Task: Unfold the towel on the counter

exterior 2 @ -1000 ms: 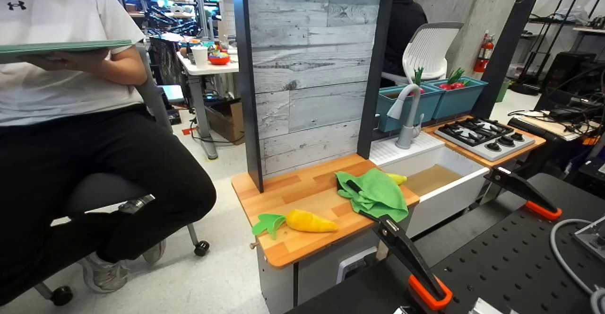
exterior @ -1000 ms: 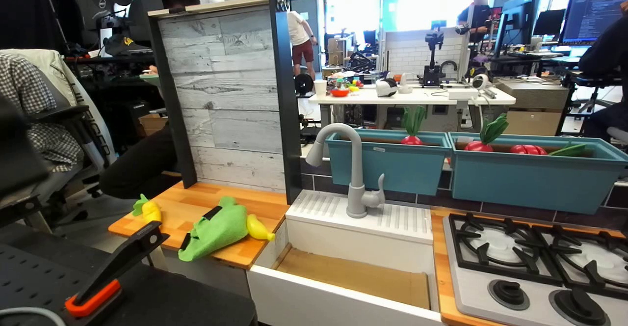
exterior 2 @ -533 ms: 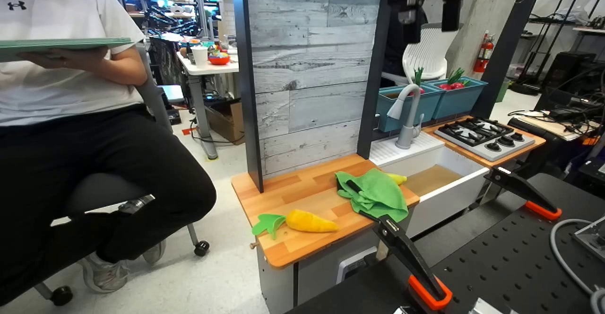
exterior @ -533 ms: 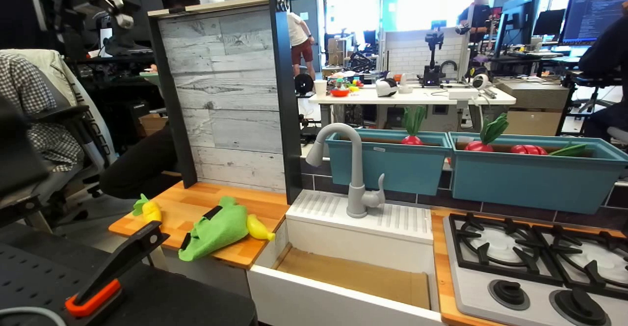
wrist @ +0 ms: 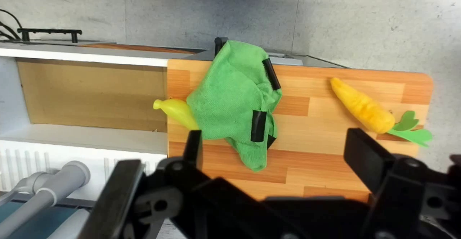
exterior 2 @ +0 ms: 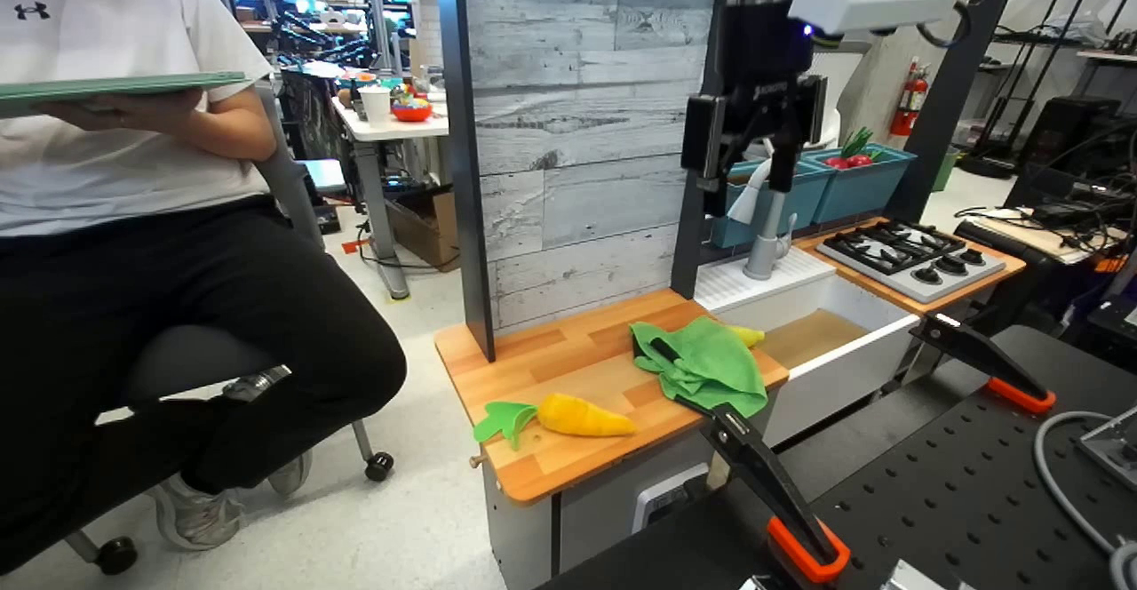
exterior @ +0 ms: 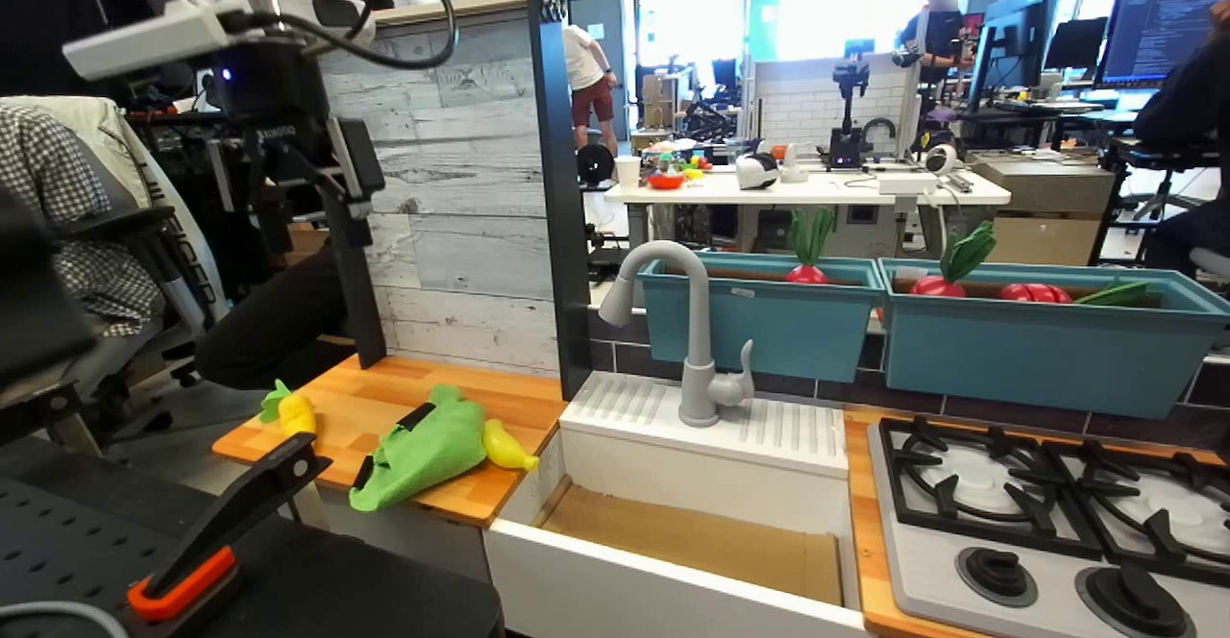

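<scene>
Watching the wrist view, I've got the gripper (wrist: 275, 149) wide above the counter (wrist: 317, 163) — towel (wrist: 234, 91) crumpled on it, lapping over an edge, touching a yellow toy (wrist: 177, 110). In an exterior view, the toy carrot (exterior: 297, 415) lies apart from the towel. In an exterior view, I see the gripper — partly hiding the faucet (exterior 2: 769, 239).

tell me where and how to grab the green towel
Probably by the narrow tip of the green towel, pointing toward the plank back panel, pinched from above. It tapers and lies over the wooden counter, apart from the banana-like toy, and in the wrist view shows within the span of the open tool. The opposite end overhangs the counter edge, so it looks less steady.
</scene>
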`<state>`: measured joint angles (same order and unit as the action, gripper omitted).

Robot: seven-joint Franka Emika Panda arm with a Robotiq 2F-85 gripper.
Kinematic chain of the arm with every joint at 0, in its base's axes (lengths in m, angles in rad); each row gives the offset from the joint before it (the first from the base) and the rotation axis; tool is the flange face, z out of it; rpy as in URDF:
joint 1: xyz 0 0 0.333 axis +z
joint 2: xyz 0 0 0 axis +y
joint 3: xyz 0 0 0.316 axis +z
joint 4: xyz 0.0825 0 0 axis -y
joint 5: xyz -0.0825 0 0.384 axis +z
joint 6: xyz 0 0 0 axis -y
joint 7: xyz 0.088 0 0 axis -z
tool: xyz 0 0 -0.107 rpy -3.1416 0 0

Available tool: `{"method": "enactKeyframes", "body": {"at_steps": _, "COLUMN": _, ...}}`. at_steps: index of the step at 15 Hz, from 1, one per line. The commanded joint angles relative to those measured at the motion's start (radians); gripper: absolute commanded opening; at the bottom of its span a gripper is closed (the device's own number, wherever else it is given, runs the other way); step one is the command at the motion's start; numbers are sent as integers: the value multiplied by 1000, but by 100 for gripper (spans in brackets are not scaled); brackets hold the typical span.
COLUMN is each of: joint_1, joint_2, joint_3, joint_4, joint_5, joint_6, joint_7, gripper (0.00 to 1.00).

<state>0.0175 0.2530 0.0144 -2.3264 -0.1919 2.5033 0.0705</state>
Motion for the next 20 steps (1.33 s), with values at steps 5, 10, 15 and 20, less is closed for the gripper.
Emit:
{"method": "enactKeyframes", "body": {"at_steps": 5, "joint_1": 16, "joint_2": 145, "joint_3": -25, "joint_4": 37, "joint_5": 13, "joint_6": 119, "joint_7": -10, "gripper": 100}}
{"method": "enactKeyframes", "body": {"at_steps": 10, "joint_1": 18, "joint_2": 168, "joint_3": -29, "joint_4": 59, "joint_5": 11, "joint_6": 112, "joint_7": -6, "gripper": 100}}
{"method": "enactKeyframes", "body": {"at_steps": 15, "joint_1": 34, "joint_2": 275, "joint_3": -37, "joint_4": 111, "joint_5": 22, "joint_6": 148, "joint_7": 28, "gripper": 100}}
{"method": "enactKeyframes", "body": {"at_steps": 20, "joint_1": 54, "joint_2": 390, "joint_3": -46, "joint_4": 207, "joint_5": 43, "joint_6": 163, "joint_7": 58, "gripper": 100}}
